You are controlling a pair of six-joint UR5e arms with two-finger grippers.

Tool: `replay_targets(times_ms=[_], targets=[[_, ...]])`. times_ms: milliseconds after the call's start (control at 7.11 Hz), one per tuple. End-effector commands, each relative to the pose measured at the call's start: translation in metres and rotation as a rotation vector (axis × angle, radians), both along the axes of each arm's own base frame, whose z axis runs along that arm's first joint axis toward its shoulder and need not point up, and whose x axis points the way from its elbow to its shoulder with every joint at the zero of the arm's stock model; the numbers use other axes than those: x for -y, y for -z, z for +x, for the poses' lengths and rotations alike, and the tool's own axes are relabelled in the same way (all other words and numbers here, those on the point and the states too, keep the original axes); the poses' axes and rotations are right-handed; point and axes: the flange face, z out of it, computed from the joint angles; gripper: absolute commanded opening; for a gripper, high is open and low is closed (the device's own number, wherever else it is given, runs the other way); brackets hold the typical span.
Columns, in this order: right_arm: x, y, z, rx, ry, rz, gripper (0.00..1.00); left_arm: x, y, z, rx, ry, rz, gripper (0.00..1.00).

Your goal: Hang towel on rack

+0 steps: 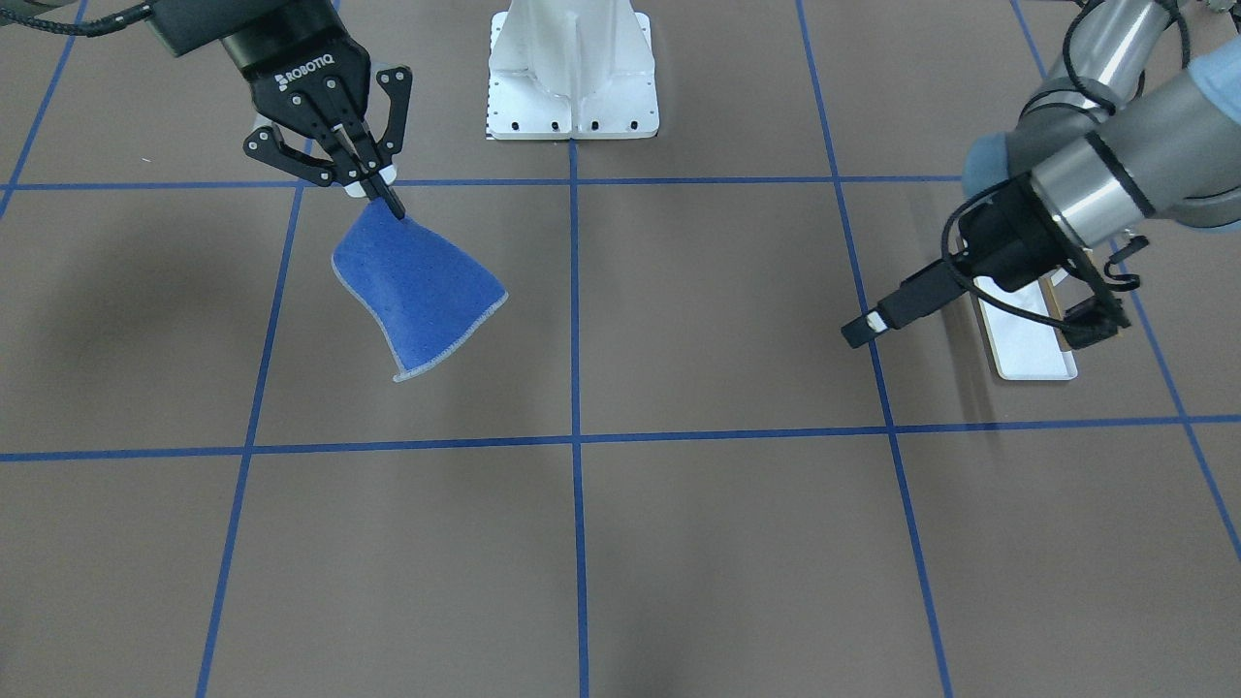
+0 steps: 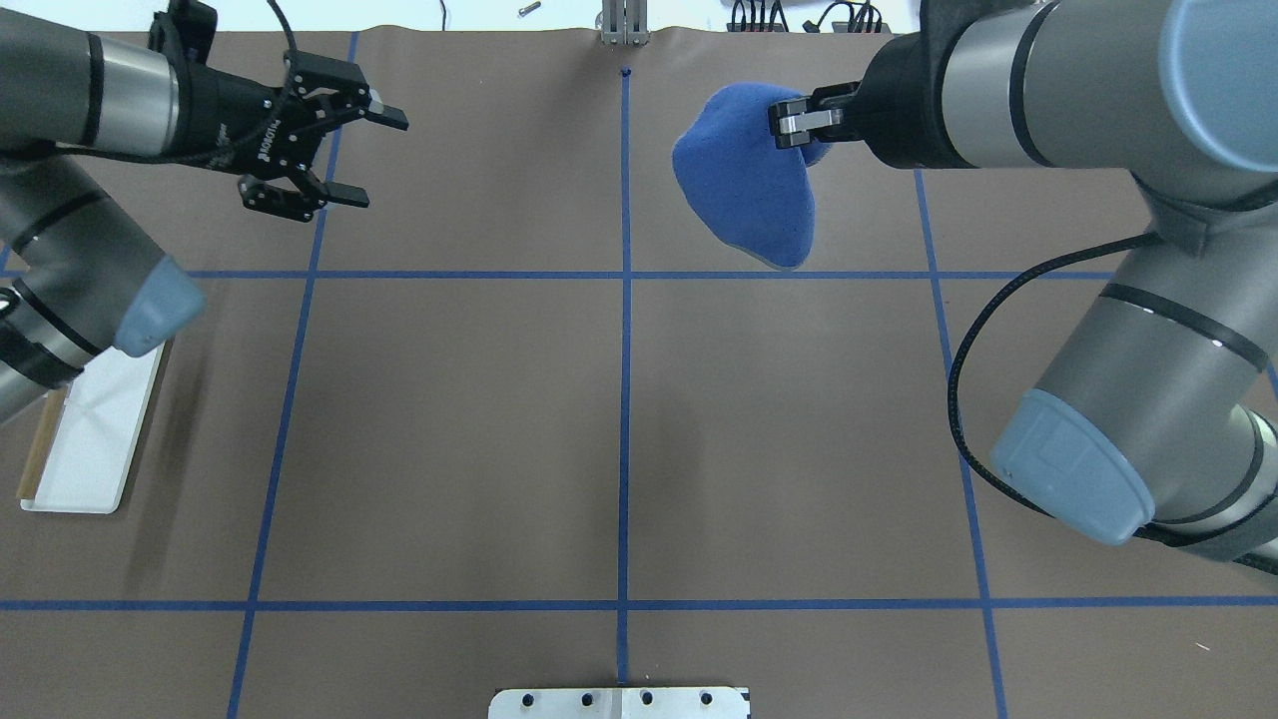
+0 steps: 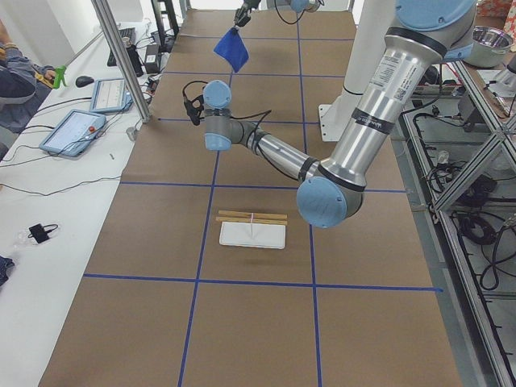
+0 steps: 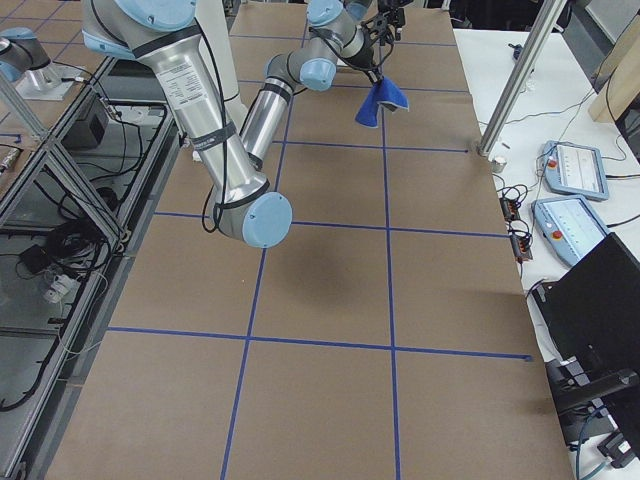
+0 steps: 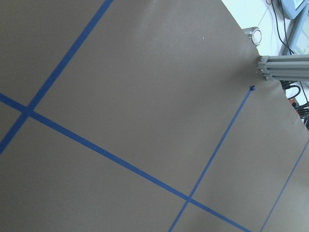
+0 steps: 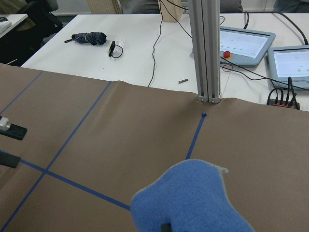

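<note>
The blue towel (image 1: 417, 291) hangs in the air above the table, pinched by one corner in my right gripper (image 1: 388, 202), which is shut on it. It also shows as the towel (image 2: 744, 185) in the overhead view and fills the bottom of the right wrist view as the towel (image 6: 188, 203). The rack (image 3: 252, 234) stands on its white base (image 2: 90, 439) with thin wood bars, under my left arm's elbow. My left gripper (image 2: 369, 158) is open and empty, far from the rack and level with the towel across the table.
The big white bolted pedestal (image 1: 572, 73) stands at the robot's side of the table. An aluminium post (image 6: 207, 48) rises at the far edge, with tablets and cables on the white bench (image 6: 145, 43) behind it. A person (image 3: 12, 72) sits there.
</note>
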Motion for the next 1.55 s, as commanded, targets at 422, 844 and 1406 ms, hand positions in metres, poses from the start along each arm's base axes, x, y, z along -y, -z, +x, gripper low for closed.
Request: replay_targets(times_ms=[422,844,1406], targets=[[-0.014,0.033,-0.018,0.07,0.043,0.066,0.0,-0.03,0.019,0.053,-0.217,0.086,-0.131,0.98],[-0.028,0.048,-0.032,0.13,0.068,0.121,0.0,-0.033,0.027,0.065,-0.401,-0.01,-0.624,0.98],[-0.029,0.048,-0.046,0.177,0.063,0.163,0.0,-0.053,0.045,0.061,-0.474,-0.144,-0.935,0.98]])
